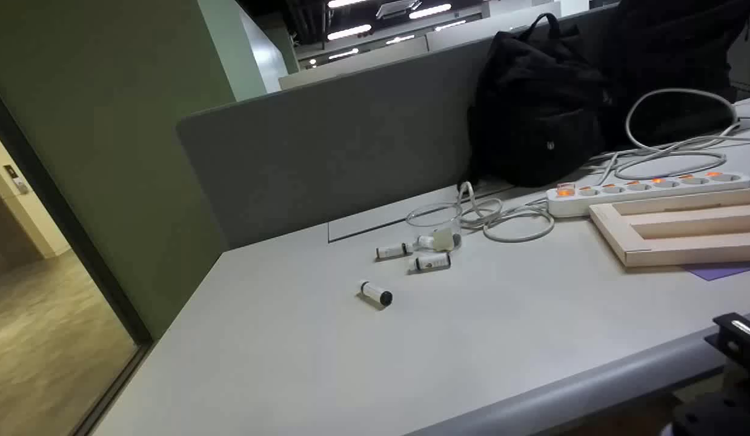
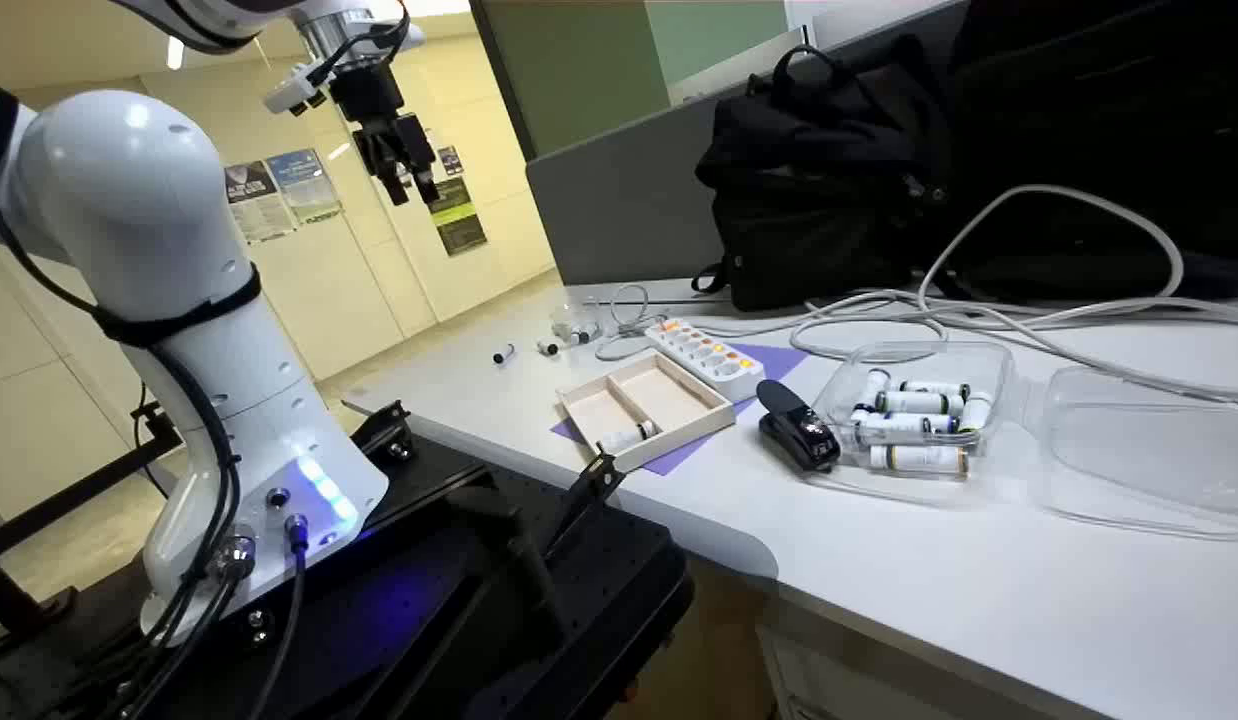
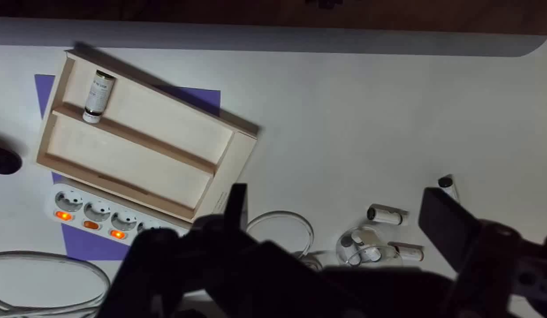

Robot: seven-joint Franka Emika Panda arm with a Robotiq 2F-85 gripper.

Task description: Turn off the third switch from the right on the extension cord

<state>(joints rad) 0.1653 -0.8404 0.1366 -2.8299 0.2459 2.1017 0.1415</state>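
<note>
- Three containers share the white table (image 1: 278,339): a wooden tray (image 3: 138,157), a clear plastic box (image 2: 939,362) and a clear cup (image 3: 388,261).
- The wooden tray has two long compartments, parted by a divider (image 3: 136,140). One small bottle (image 3: 98,93) lies in the compartment nearer the table's edge, its white-capped end at the divider; whether it rests on the divider cannot be told.
- The clear plastic box holds a jumble of bottles (image 2: 919,402), overlapping too much for a sure count. Its see-through lid (image 2: 1149,450) is folded back beside it, on the table.
- Inside the clear cup are at least two bottles and a pale patch too unclear to name. Three loose bottles (image 3: 385,215) lie on the table near it.
- A purple sheet (image 3: 94,243) shows from under both the tray and the extension cord (image 1: 647,192).
- The extension cord lies just beside the tray's long side, the one away from the table's edge. Counted from the end farther from the cup, its third switch (image 3: 118,234) glows; the second looks dull, the first glows.
- A black backpack (image 2: 819,190) stands farther back, its contents hidden.
- The gripper (image 3: 334,194) hangs above the table, jaws spread wide.
</note>
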